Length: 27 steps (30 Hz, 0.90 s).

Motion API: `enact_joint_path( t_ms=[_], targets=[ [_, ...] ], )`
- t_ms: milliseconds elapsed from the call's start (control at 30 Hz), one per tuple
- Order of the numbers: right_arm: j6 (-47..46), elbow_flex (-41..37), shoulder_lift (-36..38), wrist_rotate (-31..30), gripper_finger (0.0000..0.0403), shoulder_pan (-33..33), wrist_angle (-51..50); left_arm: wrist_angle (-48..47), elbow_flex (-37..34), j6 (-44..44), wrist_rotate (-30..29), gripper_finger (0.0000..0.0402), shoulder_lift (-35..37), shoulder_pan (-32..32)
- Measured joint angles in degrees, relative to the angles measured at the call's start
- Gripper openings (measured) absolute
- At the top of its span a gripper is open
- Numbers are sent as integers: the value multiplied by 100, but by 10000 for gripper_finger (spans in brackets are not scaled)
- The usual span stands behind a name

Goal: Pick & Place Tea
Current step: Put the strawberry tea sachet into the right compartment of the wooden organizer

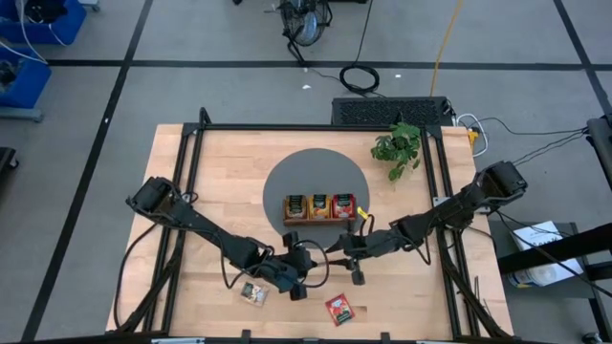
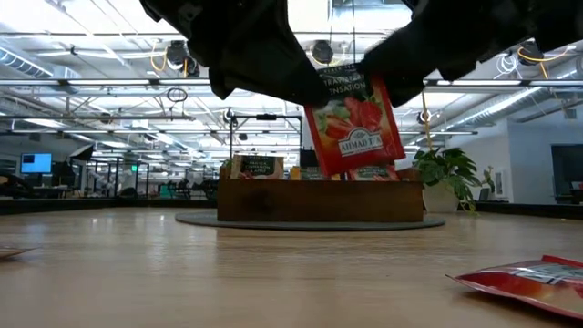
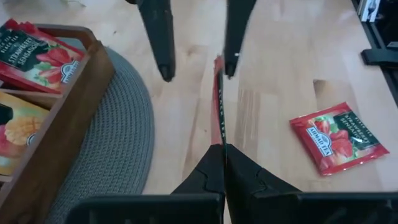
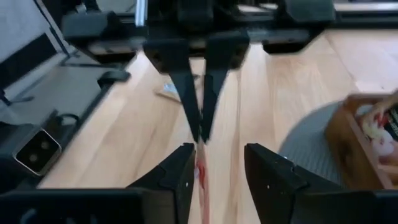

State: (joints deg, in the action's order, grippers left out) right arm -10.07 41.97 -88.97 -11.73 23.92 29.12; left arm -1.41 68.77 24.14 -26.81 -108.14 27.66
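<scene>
Low in the high view, a red sachet [image 1: 338, 309] and a pale-labelled sachet [image 1: 253, 293] lie loose on the tabletop [image 1: 191, 315], apparently left to place. Just above them at centre, the left gripper [image 3: 222, 147] pinches a strawberry sachet [image 2: 354, 127] edge-on in the air, the right gripper's [image 4: 217, 163] fingers open around it. Farther up, the tray [image 1: 320, 221] holds three filled compartments.

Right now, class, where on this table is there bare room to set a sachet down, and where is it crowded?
Free: bare wood left of the grey mat, and right of the red sachet along the near edge. Crowded: between the wooden tray and that edge, where the left gripper pinches a red sachet at the open right gripper.
</scene>
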Motion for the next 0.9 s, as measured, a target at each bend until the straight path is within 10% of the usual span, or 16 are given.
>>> enact_joint_path(
  t_ms=[533, 900],
  targets=[
    [191, -11, -2, 302, 9, -68, -175, 57, 0, -92, 4, 1, 0, -28],
    [496, -11, 0, 128, 1, -70, -17, 150, 0, -248, -51, 47, 0, 22]
  ],
)
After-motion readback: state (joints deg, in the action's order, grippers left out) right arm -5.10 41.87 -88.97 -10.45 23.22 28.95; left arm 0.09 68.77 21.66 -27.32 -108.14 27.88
